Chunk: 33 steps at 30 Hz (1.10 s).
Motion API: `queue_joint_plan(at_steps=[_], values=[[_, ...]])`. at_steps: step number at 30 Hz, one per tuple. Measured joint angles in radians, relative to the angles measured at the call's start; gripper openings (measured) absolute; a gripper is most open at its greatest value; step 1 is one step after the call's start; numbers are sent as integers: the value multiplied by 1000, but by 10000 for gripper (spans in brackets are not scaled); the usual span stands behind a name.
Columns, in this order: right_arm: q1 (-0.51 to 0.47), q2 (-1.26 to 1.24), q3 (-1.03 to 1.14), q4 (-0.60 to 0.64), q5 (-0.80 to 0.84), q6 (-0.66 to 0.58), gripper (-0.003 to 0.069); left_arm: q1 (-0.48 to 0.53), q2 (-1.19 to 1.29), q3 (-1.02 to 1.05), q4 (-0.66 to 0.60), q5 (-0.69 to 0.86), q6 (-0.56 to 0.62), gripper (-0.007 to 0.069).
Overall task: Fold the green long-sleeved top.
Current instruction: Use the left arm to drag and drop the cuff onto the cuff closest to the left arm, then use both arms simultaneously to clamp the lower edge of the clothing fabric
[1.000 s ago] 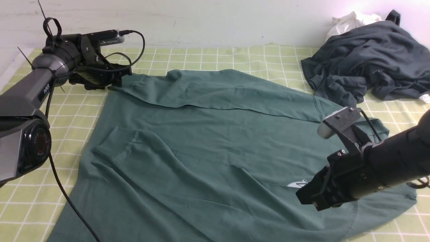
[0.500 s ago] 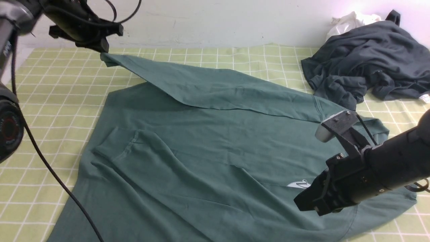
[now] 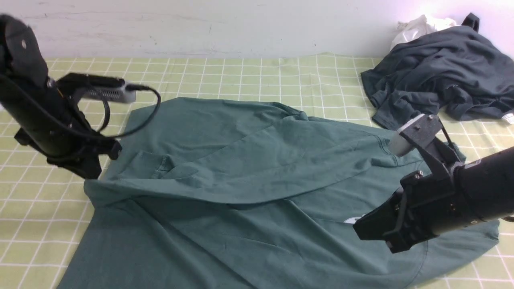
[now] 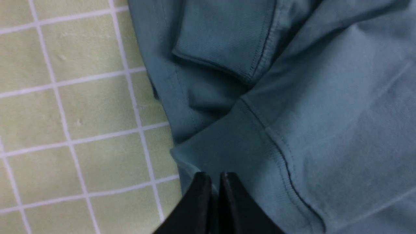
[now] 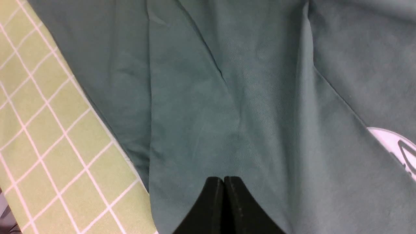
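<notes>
The green long-sleeved top (image 3: 249,168) lies spread on the checked cloth, chest logo (image 3: 353,220) facing up. My left gripper (image 3: 90,176) is shut on the end of one sleeve, pinching its ribbed cuff (image 4: 227,156) at the top's left edge. That sleeve now lies slanted across the body. The other cuff (image 3: 150,160) rests just beyond it. My right gripper (image 3: 361,230) is shut with nothing in it, low over the top beside the logo (image 5: 393,146). In the right wrist view its tips (image 5: 223,179) meet over the cloth (image 5: 227,97).
A charcoal-grey garment (image 3: 441,68) is heaped at the back right with a white cloth (image 3: 417,26) behind it. The yellow-green checked tablecloth (image 3: 241,76) runs back to a pale wall. A cable loops off my left wrist.
My left gripper shut on the sleeve end at the far left, lifted it, and carried it toward me across the top's body. The right arm barely moved.
</notes>
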Motion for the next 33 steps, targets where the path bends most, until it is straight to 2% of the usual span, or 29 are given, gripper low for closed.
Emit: queue_joint_plan(at_steps=[2, 3, 6, 10, 13, 18, 20, 22, 23, 24, 26, 30, 33], values=[[0, 0, 0, 8, 0, -6, -16, -5, -1, 54, 0, -66, 19, 30], [0, 0, 0, 9, 3, -9, -16, -11, -1, 94, 0, -119, 47, 58], [0, 0, 0, 11, 13, -20, -16, -14, -5, 113, 0, -150, 78, 154], [0, 0, 0, 11, 40, -41, -16, -16, -59, 114, -12, -84, 103, 308], [0, 0, 0, 15, 65, -50, -16, -48, -173, 136, -30, -13, 160, 363], [0, -1, 0, 36, 69, -54, -16, -108, -311, 257, -26, 3, 309, 375], [0, -2, 0, 38, 81, -54, -16, -131, -350, 393, 34, -15, 461, 375], [0, -6, 0, 38, 86, -54, -16, -132, -353, 484, 91, -59, 552, 375], [0, -8, 0, 38, 87, -54, -16, -132, -353, 494, 104, -64, 561, 375], [0, -15, 0, 38, 87, -55, -16, -133, -353, 560, 152, -99, 639, 375], [0, -20, 0, 38, 88, -57, -16, -136, -353, 609, 172, -128, 727, 375], [0, -20, 0, 39, 90, -57, -13, -140, -340, 651, 173, -183, 846, 375], [0, -20, 0, 42, 96, -57, -13, -140, -286, 667, 189, -214, 887, 374]])
